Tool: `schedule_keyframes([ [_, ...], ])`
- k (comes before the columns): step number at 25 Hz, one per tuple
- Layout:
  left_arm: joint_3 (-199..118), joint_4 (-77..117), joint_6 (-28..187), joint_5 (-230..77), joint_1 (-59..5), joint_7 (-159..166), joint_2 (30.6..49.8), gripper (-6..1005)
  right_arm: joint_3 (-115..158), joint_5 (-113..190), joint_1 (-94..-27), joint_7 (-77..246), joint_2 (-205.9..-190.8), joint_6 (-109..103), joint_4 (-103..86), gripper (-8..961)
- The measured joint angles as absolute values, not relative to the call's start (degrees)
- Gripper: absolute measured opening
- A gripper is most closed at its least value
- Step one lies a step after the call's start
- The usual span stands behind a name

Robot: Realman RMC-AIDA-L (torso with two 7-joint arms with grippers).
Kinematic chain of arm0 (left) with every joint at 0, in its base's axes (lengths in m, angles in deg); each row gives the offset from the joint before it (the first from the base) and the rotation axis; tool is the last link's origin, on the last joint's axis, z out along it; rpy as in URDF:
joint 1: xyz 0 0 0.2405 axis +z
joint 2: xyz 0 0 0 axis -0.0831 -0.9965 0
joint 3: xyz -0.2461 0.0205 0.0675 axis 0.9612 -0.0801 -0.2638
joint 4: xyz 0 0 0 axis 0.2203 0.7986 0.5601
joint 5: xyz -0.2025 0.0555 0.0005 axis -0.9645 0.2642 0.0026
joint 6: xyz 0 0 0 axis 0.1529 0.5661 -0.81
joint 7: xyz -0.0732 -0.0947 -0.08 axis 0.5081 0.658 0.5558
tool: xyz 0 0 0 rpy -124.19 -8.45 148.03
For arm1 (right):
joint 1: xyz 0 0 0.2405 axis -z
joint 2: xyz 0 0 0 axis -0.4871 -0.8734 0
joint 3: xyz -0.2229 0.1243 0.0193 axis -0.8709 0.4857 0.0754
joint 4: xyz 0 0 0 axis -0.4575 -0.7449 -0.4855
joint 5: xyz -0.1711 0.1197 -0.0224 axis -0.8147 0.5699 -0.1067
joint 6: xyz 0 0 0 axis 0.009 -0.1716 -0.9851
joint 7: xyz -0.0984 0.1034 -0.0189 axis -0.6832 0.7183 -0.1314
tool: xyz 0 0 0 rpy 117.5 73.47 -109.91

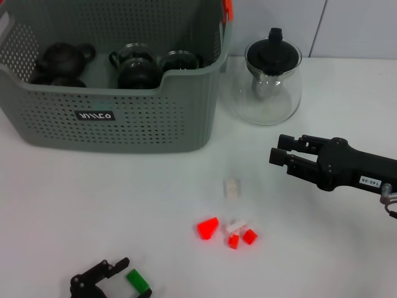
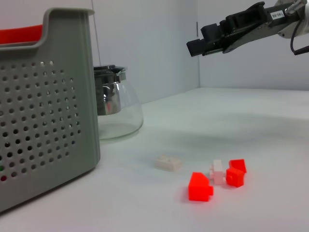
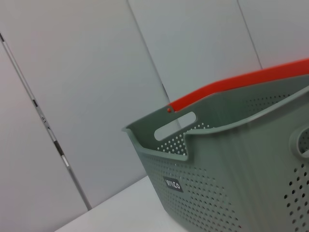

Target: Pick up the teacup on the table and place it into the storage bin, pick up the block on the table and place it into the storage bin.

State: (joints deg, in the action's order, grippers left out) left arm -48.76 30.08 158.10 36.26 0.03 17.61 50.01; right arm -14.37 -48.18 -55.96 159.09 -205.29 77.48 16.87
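At the near edge of the white bench (image 1: 74, 205), the left tool (image 1: 115, 273) is seen low, its fingers spread and released, with a green block (image 1: 138, 281) lying between them; whether the block is touched cannot be told. Farther in, a cluster of small blocks is found: a larger red block (image 1: 208, 228), a white block (image 1: 234, 225) and two small red blocks (image 1: 249, 236) set close together. A pale block (image 1: 231, 187) lies a little beyond them, apart from the cluster. To the right, the right tool (image 1: 280, 157) is held above the bench, well clear of the blocks; its fingers are seen partly open and nothing is grasped between them. Farthest back, the storage bin (image 1: 111, 115) is placed at the left, with dark teapots and teacups (image 1: 135, 67) already resting inside. A clear glass teapot (image 1: 268, 81) with a black lid stands just beside the bin's right wall.
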Motion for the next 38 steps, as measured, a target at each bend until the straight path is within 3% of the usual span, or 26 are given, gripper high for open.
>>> schedule_keyframes([
  [24, -48.5, 31.8, 163.9, 36.0, 0.0, 20.1, 49.58, 401, -14.4, -48.2, -55.8, 159.2, -205.29, 77.5, 16.9, 550],
  [29, -45.3, 38.2, 177.0, 35.5, -1.8, 29.4, 49.04, 424, -14.4, -48.2, -55.8, 159.1, -205.30, 77.5, 16.9, 551],
  [34, -38.4, 40.5, 183.8, 33.2, -9.5, 43.1, 46.84, 448, -14.3, -48.2, -55.8, 159.1, -205.32, 77.5, 16.9, 551],
  [38, -31.8, 41.1, 181.0, 29.9, -19.1, 62.6, 43.50, 466, -14.4, -48.2, -55.9, 159.1, -205.45, 77.5, 16.9, 552],
])
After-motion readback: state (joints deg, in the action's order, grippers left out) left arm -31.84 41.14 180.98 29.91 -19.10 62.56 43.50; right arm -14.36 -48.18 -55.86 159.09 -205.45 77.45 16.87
